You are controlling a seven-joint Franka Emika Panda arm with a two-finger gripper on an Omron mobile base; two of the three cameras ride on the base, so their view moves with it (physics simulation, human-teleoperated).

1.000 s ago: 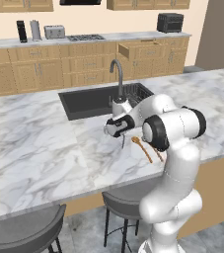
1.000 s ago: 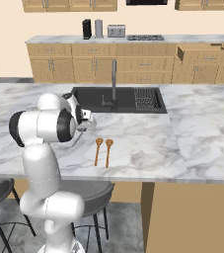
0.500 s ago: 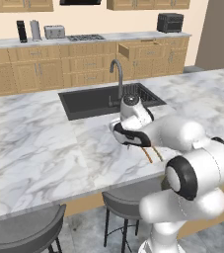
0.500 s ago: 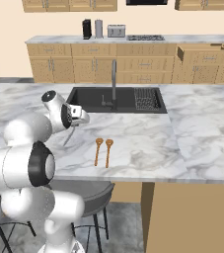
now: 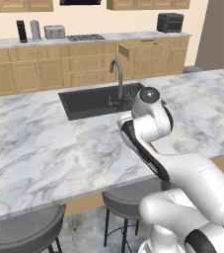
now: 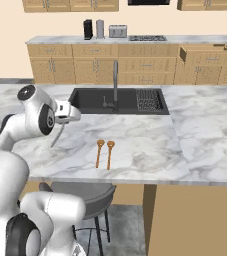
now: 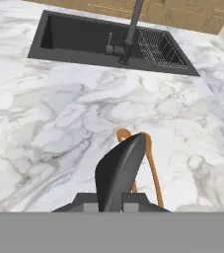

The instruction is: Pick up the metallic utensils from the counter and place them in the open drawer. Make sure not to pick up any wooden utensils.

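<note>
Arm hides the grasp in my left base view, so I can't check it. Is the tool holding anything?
Observer: Yes. In the hand view the tool is shut on a grey metal utensil.
Operator: Wooden spoons touched?
Observer: No. The right base view shows both wooden spoons lying side by side on the counter, apart from the tool.
Operator: Utensil off the marble?
Observer: It hangs down from the tool in the right base view. I cannot tell whether its tip clears the counter.

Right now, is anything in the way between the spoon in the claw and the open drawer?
The tap at the sink rises roughly between the claw, shut on the grey spoon, and the open drawer.
</note>
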